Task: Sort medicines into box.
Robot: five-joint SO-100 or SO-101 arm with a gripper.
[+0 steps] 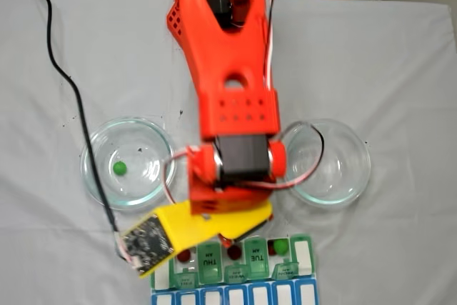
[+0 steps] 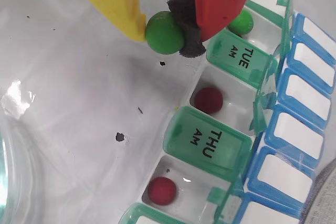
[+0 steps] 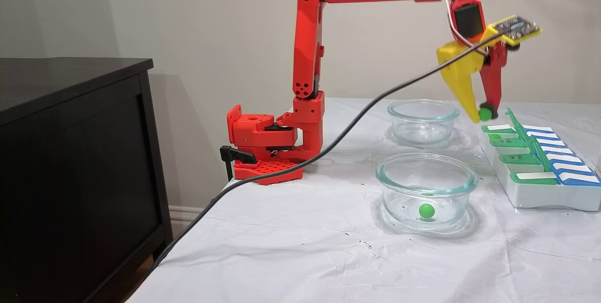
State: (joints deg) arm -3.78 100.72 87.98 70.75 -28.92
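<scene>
One green ball (image 2: 165, 32) is pinched between the gripper's (image 2: 167, 31) yellow and red fingers, held just above the table beside the pill organizer (image 2: 294, 145). Three red balls (image 2: 208, 99) and another green one, partly hidden, sit in open compartments. One more green ball (image 3: 426, 210) lies in a glass dish (image 3: 427, 171).

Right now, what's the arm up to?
The red arm's gripper is shut on a green ball, held in the air just beside the pill organizer. Open compartments already hold three red balls and one green ball. Another green ball waits in the nearer glass dish of a fixed view; the farther dish looks empty.
</scene>
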